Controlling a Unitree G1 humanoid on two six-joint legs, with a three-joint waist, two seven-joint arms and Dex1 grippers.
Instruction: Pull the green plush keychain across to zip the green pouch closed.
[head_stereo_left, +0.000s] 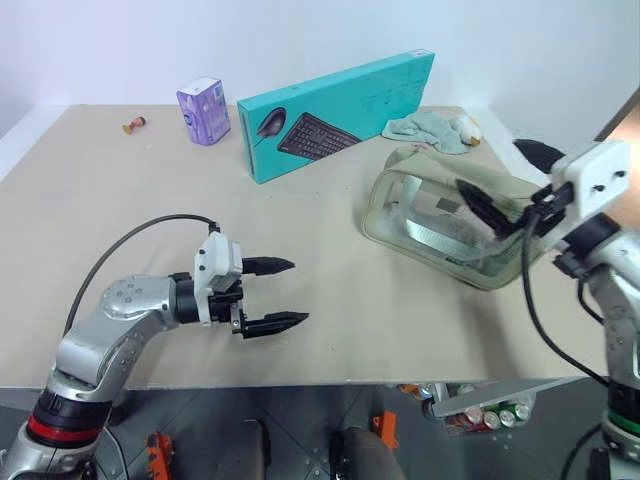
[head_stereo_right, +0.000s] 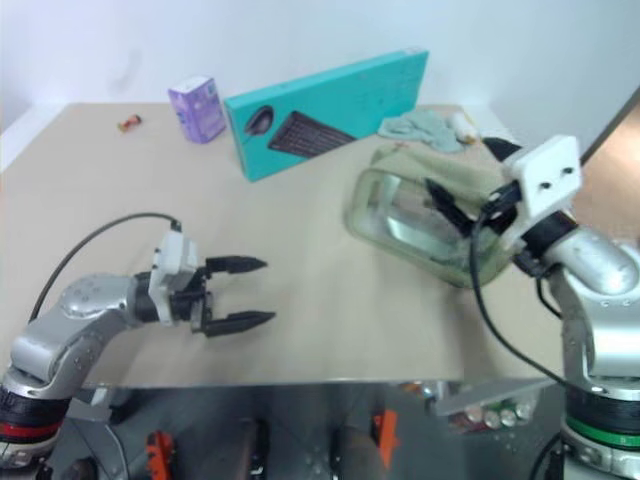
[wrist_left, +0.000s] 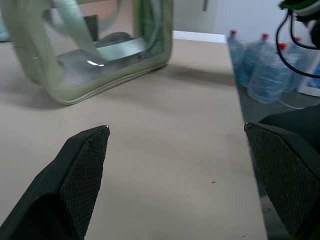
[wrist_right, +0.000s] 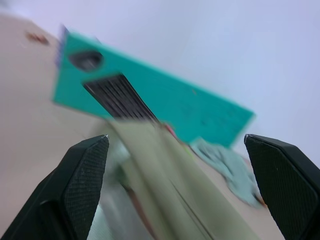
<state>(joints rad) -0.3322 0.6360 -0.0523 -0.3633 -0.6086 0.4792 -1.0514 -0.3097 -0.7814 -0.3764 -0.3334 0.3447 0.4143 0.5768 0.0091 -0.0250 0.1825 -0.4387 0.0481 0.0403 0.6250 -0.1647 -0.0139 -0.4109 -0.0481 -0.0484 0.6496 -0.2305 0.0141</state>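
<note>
The green pouch (head_stereo_left: 440, 228) stands upright at the right of the table, a boxy pale olive bag with clear panels and webbing straps (wrist_left: 107, 50). I cannot make out the green plush keychain; it is hidden or out of view. My right gripper (head_stereo_left: 488, 163) hovers open over the pouch's near right end, pointing toward the back left with the pouch's top edge between its fingers. My left gripper (head_stereo_left: 298, 292) is open and empty above the table's front middle. It points right toward the pouch, a good gap away. The right wrist view looks along the pouch's top edge (wrist_right: 165, 170).
A long teal keyboard box (head_stereo_left: 335, 112) stands behind the pouch, with a pale mint rag (head_stereo_left: 432, 130) to its right. A purple pack (head_stereo_left: 204, 110) and a small reddish-brown item (head_stereo_left: 134, 124) sit at the back left. Water bottles (wrist_left: 260, 70) stand beyond the table's right edge.
</note>
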